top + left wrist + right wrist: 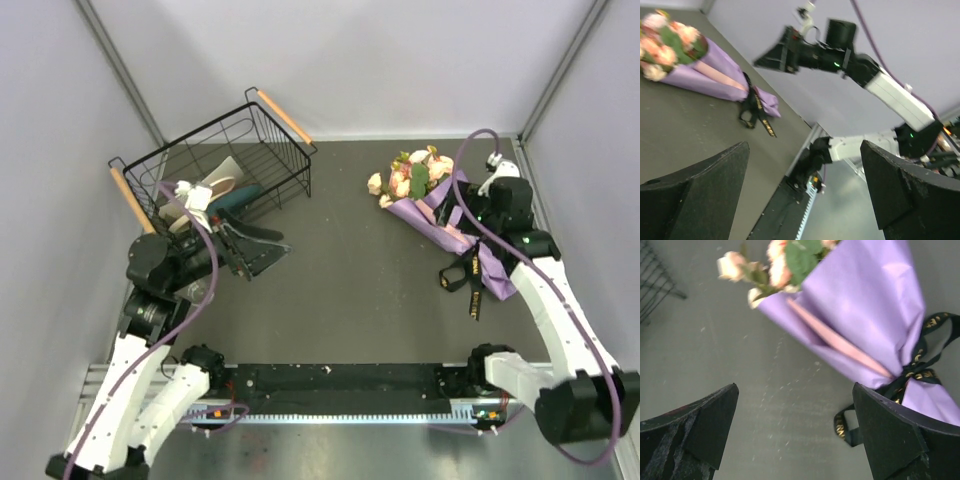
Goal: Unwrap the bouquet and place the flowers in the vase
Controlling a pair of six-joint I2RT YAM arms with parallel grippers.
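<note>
— Starting on the unwrap, by my reckoning. The bouquet (418, 205) lies by the table's (340, 280) right edge, toward the far right corner. Its blooms point to the far edge, and the ribbon (470, 282) is still tied round the narrow end.
— Where's your right claw?
— My right claw (794, 390) hangs over it, jaws spread as wide as they go, nothing in them. In its wrist view the purple paper sits just past the claw. The ribbon knot is near the finger (890, 435) on that view's right side. I can't tell whether anything touches.
— And the left?
— My left claw (250, 250) is equally wide and empty. It's toward the left edge beside the basket (230, 140), well apart from the bouquet.
— Next move?
— I'd judge the ribbon has to come off first. That means shifting the right claw toward the knot, closing on a loose tail and pulling, perhaps with the left pinning the paper. The tails look thin and flat against the table, so the pinch must be low and exact.
— Vase?
— I can't make it out anywhere.
</note>
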